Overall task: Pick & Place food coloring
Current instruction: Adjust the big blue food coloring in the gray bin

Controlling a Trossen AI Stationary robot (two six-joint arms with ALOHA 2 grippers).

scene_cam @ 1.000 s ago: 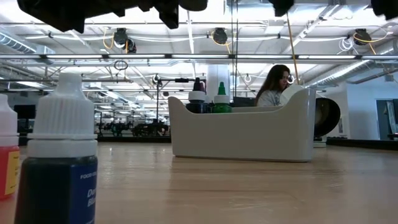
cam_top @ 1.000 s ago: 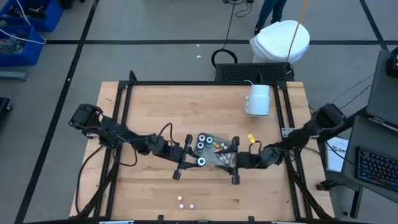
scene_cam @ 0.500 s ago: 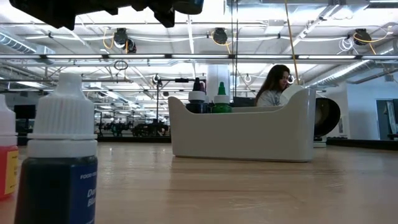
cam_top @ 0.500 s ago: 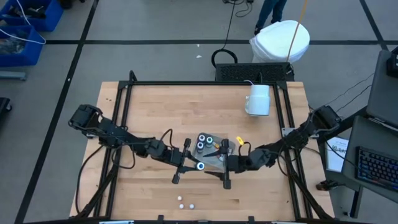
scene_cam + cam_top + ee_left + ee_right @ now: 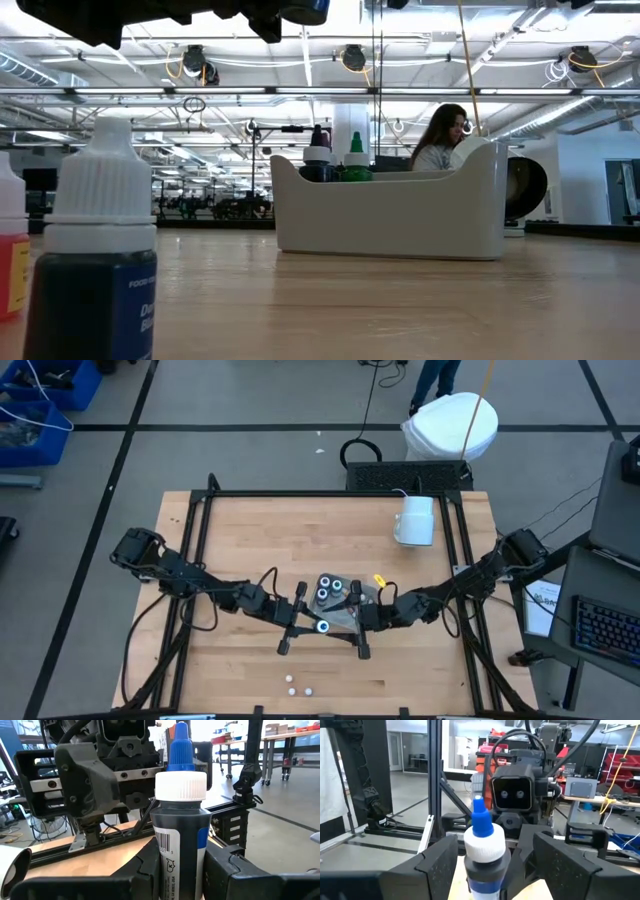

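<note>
The food coloring in play is a dark bottle (image 5: pixel 181 845) with a white collar and blue tip, standing upright with my left gripper (image 5: pixel 314 626) shut on it, by the near left corner of the clear tray (image 5: pixel 352 616). My right gripper (image 5: pixel 492 870) faces it from the table's right, open, one finger on each side of the bottle without touching. Three more ring-topped bottles (image 5: pixel 326 588) stand in the tray. Small dropper bottles (image 5: pixel 298 686) stand on the table near its front edge, and in the low view one blue bottle (image 5: pixel 98 270) shows close up. My left gripper pinches the bottle's lower body (image 5: pixel 172 865) between its two fingers (image 5: pixel 145 870). The fingers come in level from the table's left. The bottle stands upright in the hold, tip up, lifted clear of the table.
A large white mug (image 5: pixel 415 520) stands at the table's far right. A black frame (image 5: pixel 205 550) runs along the table's edges. In the low view a person sits in the room behind the tray (image 5: pixel 390 215).
My right gripper has moved toward the table's left, toward the bottle in my left gripper, and rose a little; its open fingers now stand on either side of the bottle. The bottle stays upright in the left gripper.
</note>
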